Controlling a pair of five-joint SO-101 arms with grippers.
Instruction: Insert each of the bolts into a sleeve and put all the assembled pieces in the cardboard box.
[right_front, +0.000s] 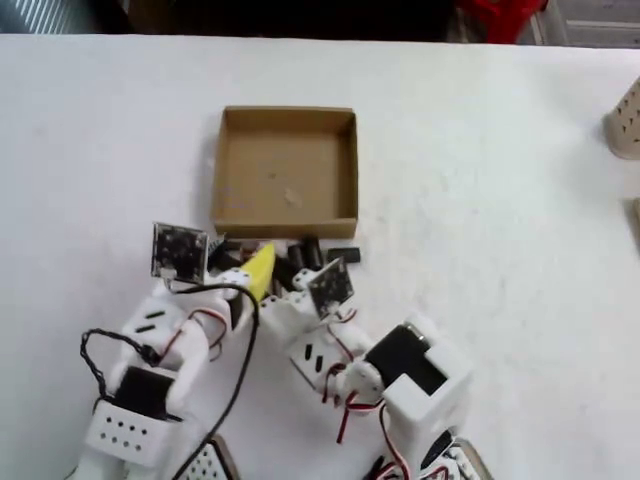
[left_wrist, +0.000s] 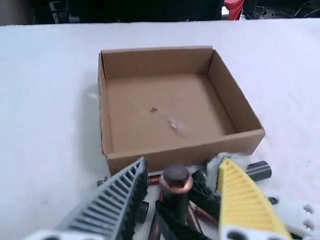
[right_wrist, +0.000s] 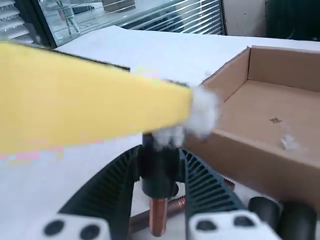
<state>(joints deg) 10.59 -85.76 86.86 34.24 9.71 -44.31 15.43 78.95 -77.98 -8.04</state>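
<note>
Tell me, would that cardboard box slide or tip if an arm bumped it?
Probably slide: the cardboard box looks thin-walled and almost empty, so likely light. Tipping seems unlikely, since it sits low and wide on the table.

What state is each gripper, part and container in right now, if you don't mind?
cardboard box, open-topped, holding no pieces, only fluff specks.
right gripper, shut on the sleeve.
sleeve, gripped, with a copper bolt protruding from one end.
left gripper, open, straddling the held sleeve.
loose sleeves, lying on the table by the cardboard box.
</note>
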